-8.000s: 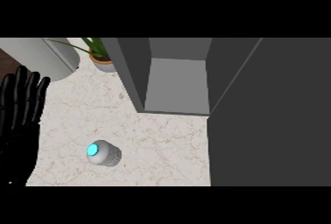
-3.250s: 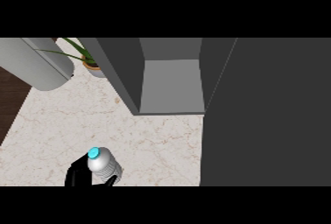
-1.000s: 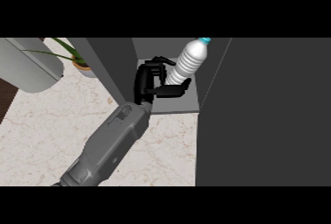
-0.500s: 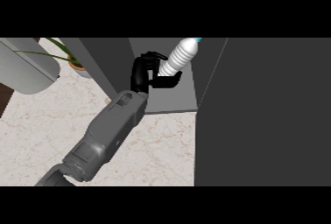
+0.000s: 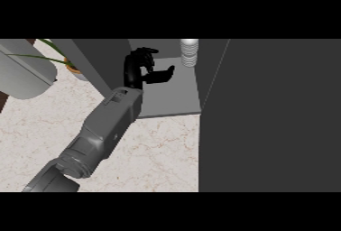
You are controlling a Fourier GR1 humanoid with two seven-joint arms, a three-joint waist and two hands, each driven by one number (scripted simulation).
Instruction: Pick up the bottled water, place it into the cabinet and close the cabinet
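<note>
Inside the cabinet [image 5: 173, 97], the bottled water [image 5: 190, 53] stands beside the open robot hand [image 5: 141, 72].

A pale marbled counter [image 5: 160, 153] fills the lower left; a dark grey panel [image 5: 273, 117] covers the right side. At the upper left stands a potted plant [image 5: 66, 63] beside a light grey rounded object [image 5: 23, 72]; a dark strip of floor [image 5: 3, 101] shows at the left edge.

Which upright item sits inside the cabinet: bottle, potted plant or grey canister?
The bottled water, just right of the open left robot hand; the plant and canister stand outside, further left.
</note>
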